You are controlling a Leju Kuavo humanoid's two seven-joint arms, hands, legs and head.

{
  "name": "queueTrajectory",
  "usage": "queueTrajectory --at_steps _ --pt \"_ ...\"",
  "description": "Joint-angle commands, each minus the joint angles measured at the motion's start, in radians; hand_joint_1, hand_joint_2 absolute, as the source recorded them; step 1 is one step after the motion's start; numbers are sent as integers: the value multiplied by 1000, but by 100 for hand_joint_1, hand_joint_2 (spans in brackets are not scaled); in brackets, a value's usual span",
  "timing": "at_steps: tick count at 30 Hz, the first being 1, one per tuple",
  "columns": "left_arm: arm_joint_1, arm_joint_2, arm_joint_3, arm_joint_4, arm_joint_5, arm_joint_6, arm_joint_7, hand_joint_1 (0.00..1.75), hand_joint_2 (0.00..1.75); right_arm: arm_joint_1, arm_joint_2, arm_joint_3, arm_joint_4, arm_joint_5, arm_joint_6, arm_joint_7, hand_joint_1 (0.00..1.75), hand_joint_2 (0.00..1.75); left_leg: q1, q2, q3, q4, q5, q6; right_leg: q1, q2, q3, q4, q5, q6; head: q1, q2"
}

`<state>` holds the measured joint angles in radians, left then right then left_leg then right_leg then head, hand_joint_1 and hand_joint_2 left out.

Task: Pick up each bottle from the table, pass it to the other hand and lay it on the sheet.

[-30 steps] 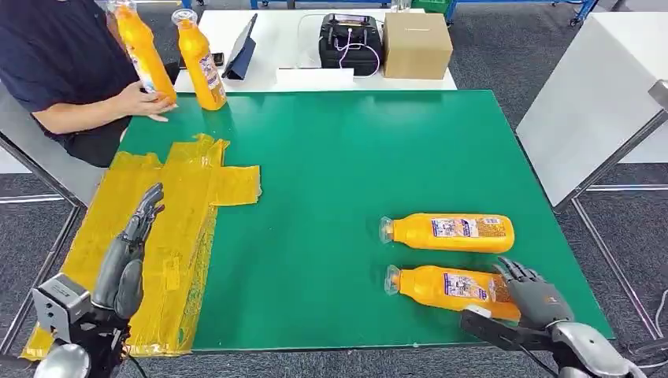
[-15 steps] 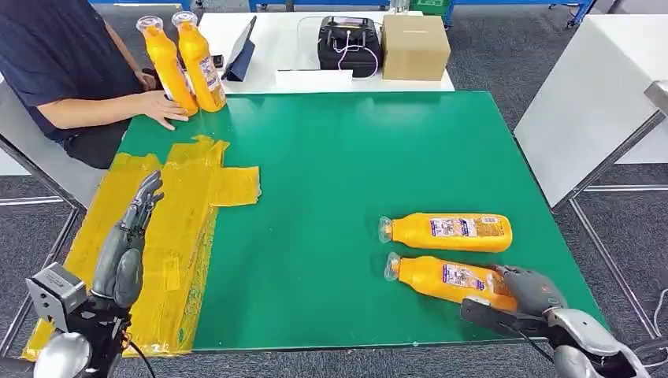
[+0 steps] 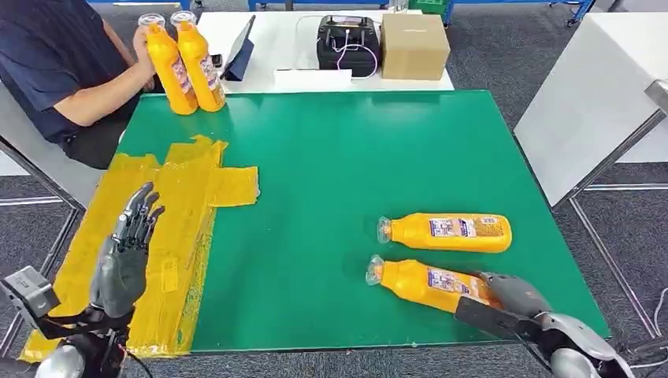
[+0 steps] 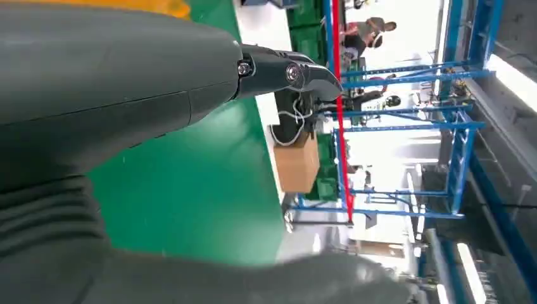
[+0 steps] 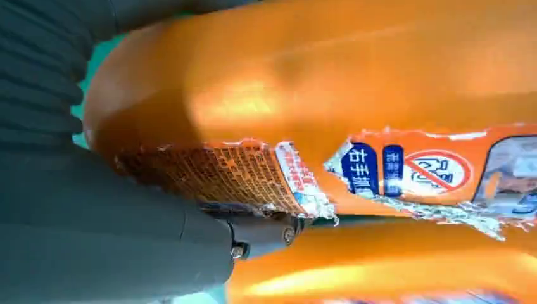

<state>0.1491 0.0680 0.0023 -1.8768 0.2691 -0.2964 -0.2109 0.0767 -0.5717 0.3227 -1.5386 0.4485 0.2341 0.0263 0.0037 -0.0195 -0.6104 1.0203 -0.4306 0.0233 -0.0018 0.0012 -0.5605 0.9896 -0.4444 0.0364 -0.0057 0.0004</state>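
Two orange bottles lie on their sides at the near right of the green table (image 3: 339,157). My right hand (image 3: 512,295) grips the nearer bottle (image 3: 425,283) at its base end, fingers curled over it; in the right wrist view this bottle (image 5: 316,82) is pressed against the thumb (image 5: 158,247). The farther bottle (image 3: 445,232) lies free just beyond it, cap to the left. My left hand (image 3: 126,252) hovers open over the yellow sheet (image 3: 181,189) at the table's left edge, fingers straight and holding nothing.
A person (image 3: 55,63) at the far left holds two more orange bottles (image 3: 189,59) upright on the table's far corner. A cardboard box (image 3: 416,46), a black device (image 3: 346,43) and a tablet stand on the white table behind.
My right hand closed over the nearer bottle's base, and the bottle slid left and turned a little. The left hand drew back slightly. The person stood the second bottle beside the first.
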Motion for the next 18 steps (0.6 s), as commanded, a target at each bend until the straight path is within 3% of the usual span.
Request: queueTrajectory --at_steps 1,11,18 --pt "138 -112 14 -35 95 -23 24 0 175 28 295 -65 -394 -158 -98 -54 175 175 1 7 0 -1 -2 -2 1 6 -2 0 0 -1 0 0" --pt "142 -84 -187 -11 209 -45 70 0 175 -148 359 64 -275 -171 -103 -21 175 175 1 5 -2 -1 0 -1 0 4 -2 -1 1 -1 0 0" --pt "122 -54 -302 -13 215 -41 63 0 175 -208 394 177 -195 -154 -96 3 175 175 0 4 -1 -2 0 -1 0 3 -1 -2 1 -1 0 0"
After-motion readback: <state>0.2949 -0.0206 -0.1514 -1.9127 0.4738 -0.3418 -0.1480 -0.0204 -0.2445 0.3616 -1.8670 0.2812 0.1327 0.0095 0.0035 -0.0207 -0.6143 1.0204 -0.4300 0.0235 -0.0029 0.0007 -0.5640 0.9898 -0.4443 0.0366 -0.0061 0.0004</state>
